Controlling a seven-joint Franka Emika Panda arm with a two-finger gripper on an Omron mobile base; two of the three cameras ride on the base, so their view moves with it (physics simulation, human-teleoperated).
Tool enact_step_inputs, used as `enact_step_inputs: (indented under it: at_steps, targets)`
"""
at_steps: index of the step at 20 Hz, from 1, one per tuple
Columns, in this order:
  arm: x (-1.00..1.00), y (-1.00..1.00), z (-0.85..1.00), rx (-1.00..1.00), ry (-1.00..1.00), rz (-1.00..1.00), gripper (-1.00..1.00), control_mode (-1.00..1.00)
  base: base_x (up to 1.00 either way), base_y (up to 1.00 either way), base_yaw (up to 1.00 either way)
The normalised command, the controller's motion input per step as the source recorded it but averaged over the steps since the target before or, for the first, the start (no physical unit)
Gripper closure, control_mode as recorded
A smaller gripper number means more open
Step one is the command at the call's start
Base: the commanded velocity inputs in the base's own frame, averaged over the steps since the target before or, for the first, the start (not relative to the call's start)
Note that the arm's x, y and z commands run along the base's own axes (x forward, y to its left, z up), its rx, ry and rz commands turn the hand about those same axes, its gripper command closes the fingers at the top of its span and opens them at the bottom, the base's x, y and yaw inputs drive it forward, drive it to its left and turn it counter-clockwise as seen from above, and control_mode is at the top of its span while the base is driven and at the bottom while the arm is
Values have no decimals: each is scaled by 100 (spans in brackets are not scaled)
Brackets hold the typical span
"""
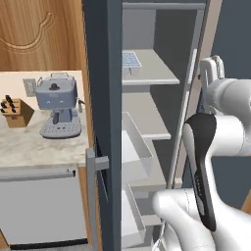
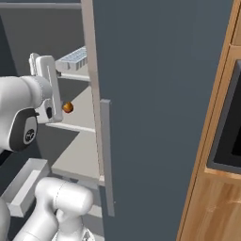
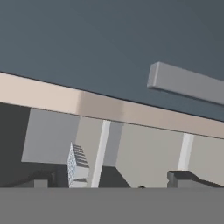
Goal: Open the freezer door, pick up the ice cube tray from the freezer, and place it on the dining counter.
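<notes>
The freezer door [image 1: 104,98] stands swung open and is seen edge-on, its grey handle [image 1: 92,171] low at the front. Inside the freezer [image 1: 162,29], the ice cube tray [image 1: 131,62] sits on an upper shelf, white with pale blue cells. The tray [image 2: 73,57] also lies just beyond my hand in the right base view, and it appears rolled on its side as tray [image 3: 76,164] in the hand view. My gripper [image 3: 113,181] is open and empty, a short way from the tray at about shelf height. The dining counter is out of view.
The fridge's other dark door [image 2: 160,94] is closed, with its handle [image 2: 107,155] right of my arm. A small orange object [image 2: 68,107] lies on a lower shelf. White bins [image 1: 135,142] line the open door. A coffee machine [image 1: 58,105] and knife block [image 1: 14,112] stand on the left counter [image 1: 39,144].
</notes>
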Motion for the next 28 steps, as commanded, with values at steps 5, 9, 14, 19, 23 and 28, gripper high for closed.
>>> enact_step_inputs:
  at_steps: [5, 9, 14, 19, 23, 28]
  targets:
    - [0, 0, 0, 0, 0, 0, -100, 100, 21, 29, 15]
    - [0, 0, 0, 0, 0, 0, -100, 100, 13, 32, 12]
    - [0, 0, 0, 0, 0, 0, -100, 100, 38, 10, 9]
    - [47, 19, 1, 1, 6, 6, -100, -100, 11, 1, 2]
    - [65, 41, 8, 2, 11, 4, -100, -100, 0, 0, 0]
    - [76, 40, 4, 3, 8, 0, -100, -100, 0, 0, 0]
